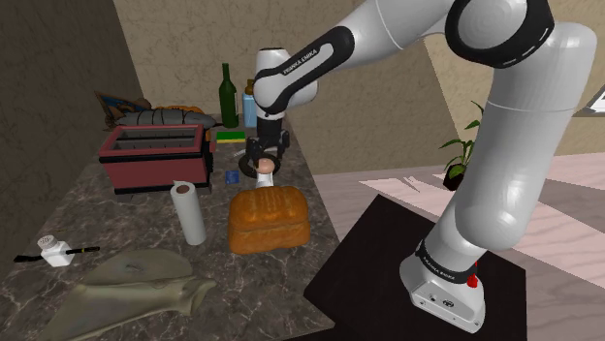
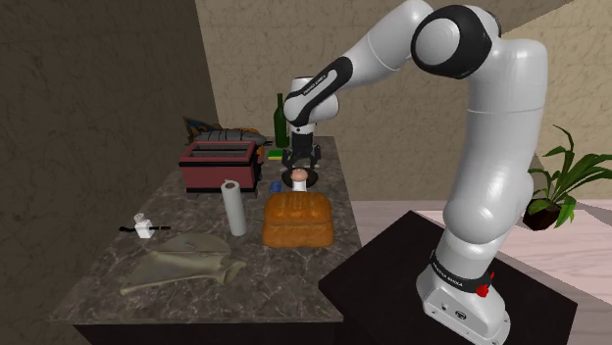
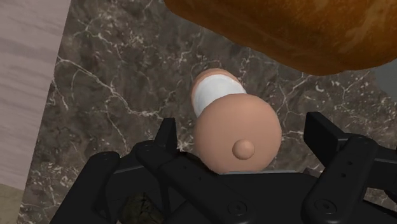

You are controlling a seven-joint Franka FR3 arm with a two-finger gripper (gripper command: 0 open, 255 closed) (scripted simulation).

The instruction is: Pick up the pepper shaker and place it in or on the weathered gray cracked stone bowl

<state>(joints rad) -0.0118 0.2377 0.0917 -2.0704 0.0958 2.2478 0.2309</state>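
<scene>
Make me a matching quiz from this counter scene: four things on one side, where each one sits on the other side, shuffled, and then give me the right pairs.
Things
1. pepper shaker
2. bread loaf
3. paper towel roll
4. green bottle

Places
A. upright at the far end of the counter
B. inside the open gripper, not clasped
C. upright on the near side of the red toaster in the shoulder view
D. lying by the counter's edge, just in front of the shaker in the shoulder view

Pairs: 1-B, 2-D, 3-C, 4-A
</scene>
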